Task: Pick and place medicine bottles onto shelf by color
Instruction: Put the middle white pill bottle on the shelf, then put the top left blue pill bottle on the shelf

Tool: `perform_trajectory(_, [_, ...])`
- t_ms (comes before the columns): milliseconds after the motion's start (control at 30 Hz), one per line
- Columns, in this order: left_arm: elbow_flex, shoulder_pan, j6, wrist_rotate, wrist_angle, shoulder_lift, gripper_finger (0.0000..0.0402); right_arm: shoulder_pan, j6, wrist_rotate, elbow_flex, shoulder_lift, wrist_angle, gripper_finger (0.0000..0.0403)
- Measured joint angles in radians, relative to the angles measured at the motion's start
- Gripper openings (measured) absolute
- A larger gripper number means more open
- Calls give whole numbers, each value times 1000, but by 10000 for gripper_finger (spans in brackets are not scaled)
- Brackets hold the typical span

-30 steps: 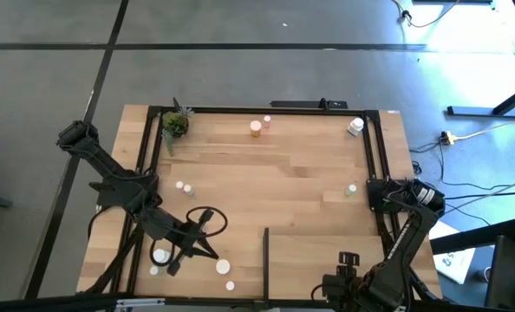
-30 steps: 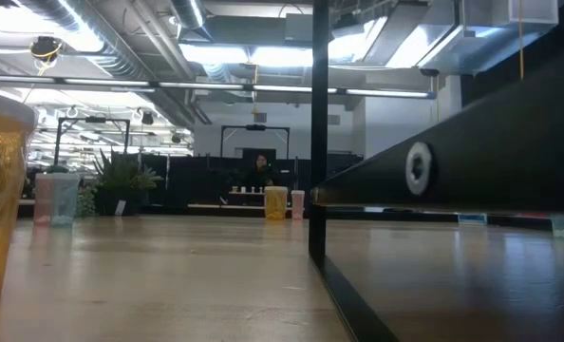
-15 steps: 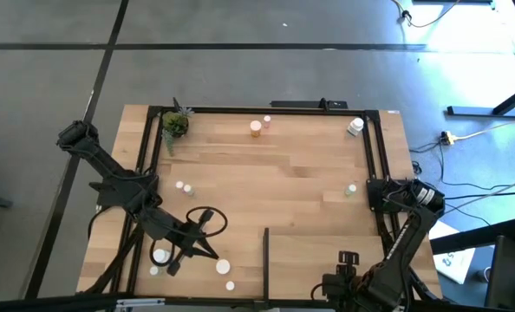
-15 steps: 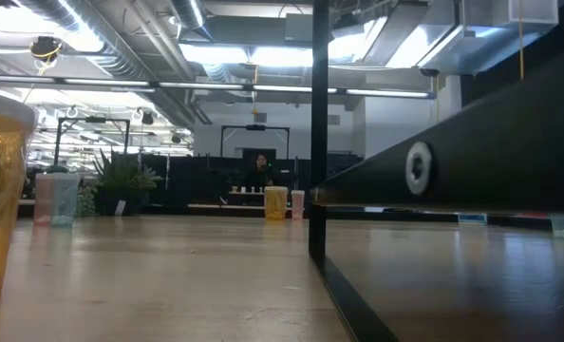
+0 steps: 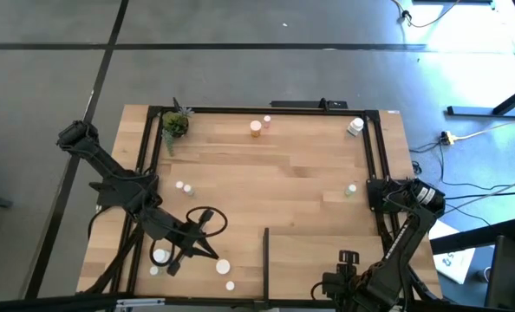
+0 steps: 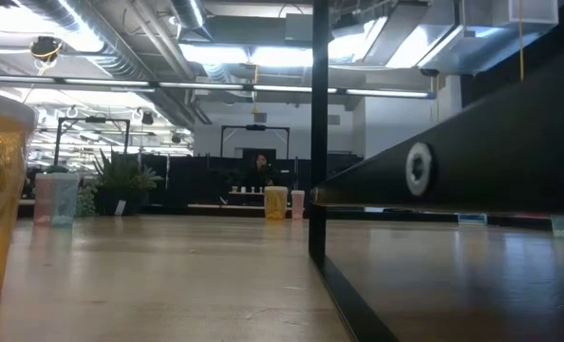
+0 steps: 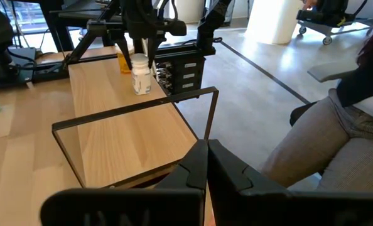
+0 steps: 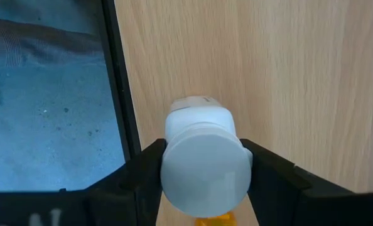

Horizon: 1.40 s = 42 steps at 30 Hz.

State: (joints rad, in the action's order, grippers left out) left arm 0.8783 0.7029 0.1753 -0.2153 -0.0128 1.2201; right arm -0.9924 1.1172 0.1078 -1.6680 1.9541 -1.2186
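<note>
My right gripper [image 8: 205, 168] hangs over the shelf [image 5: 314, 256], the light-wood panel with a black strip at the table's near right, and is shut on a white medicine bottle [image 8: 198, 119]. An orange bottle [image 7: 124, 60] stands on the shelf right beside it. My left gripper [image 7: 207, 144] is shut and empty, held above the table's near left [image 5: 207, 251]. Other bottles stand loose on their bases: several white-capped ones [image 5: 223, 267] near the left gripper, an orange one [image 5: 256, 128] at the far edge, a greenish one [image 5: 351, 188] at the right. My right gripper pinches the white bottle by its white cap [image 8: 171, 171], one finger on each side. The fingers [image 8: 269, 179] come from above, pointing down. The bottle is upright below them; whether its base [image 7: 140, 91] rests on the shelf I cannot tell.
A small green potted plant [image 5: 174, 124] stands at the far left corner. A black frame [image 5: 372, 156] edges the tabletop. The shelf's black strip [image 6: 318, 142] rises as a post in the low view. A seated person's legs [image 7: 337, 138] show beyond the table's near edge.
</note>
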Motion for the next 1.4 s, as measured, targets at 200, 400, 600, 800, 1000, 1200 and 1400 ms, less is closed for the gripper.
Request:
perform_trajectory(200, [0,0,-1,0,0,0,0,2,0,-4,1,0,-1,202])
perform_trajectory(400, [0,0,-2,0,0,0,0,2,-1,-8,5,6,-2,237])
perform_trajectory(600, [0,0,-2,0,1,0,0,16,-2,-7,4,3,-7,249])
perform_trajectory(800, [0,0,-2,0,1,0,0,23,-3,-8,3,2,-22,250])
perform_trajectory(1000, [0,0,-2,0,2,0,0,22,-1,-23,-30,0,-54,250])
perform_trajectory(1200, [0,0,-2,0,4,0,0,22,-2,-23,-96,-2,-82,250])
perform_trajectory(1400, [0,0,-2,0,6,0,0,22,-3,-9,-167,-2,-173,250])
